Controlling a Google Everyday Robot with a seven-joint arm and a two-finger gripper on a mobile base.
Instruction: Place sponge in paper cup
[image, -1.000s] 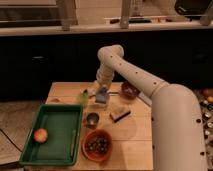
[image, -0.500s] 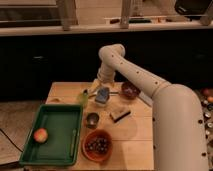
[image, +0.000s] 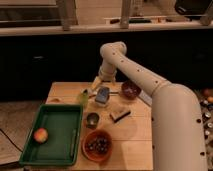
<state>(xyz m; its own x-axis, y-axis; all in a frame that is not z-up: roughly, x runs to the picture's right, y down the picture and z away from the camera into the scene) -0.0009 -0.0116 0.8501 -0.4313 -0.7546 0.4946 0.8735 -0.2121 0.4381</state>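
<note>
Camera view: hand (image: 103, 85) hangs directly over the blue-grey sponge (image: 102, 94) at the far middle of the desk (image: 134, 134), seemingly to pick or lift it, though I cannot tell whether it grips.

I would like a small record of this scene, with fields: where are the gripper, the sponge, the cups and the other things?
gripper: low over the far part of the table, just above the sponge
sponge: blue-grey, between the yellow-green cup and the dark bowl; held or lying, cannot tell
paper cup: cannot make it out with certainty
yellow-green cup: left of sponge
dark bowl: right of sponge
metal cup: nearer the camera, upright
tan block: right of metal cup
green tray: left side, holds one round fruit
orange bowl: front, dark contents
</note>
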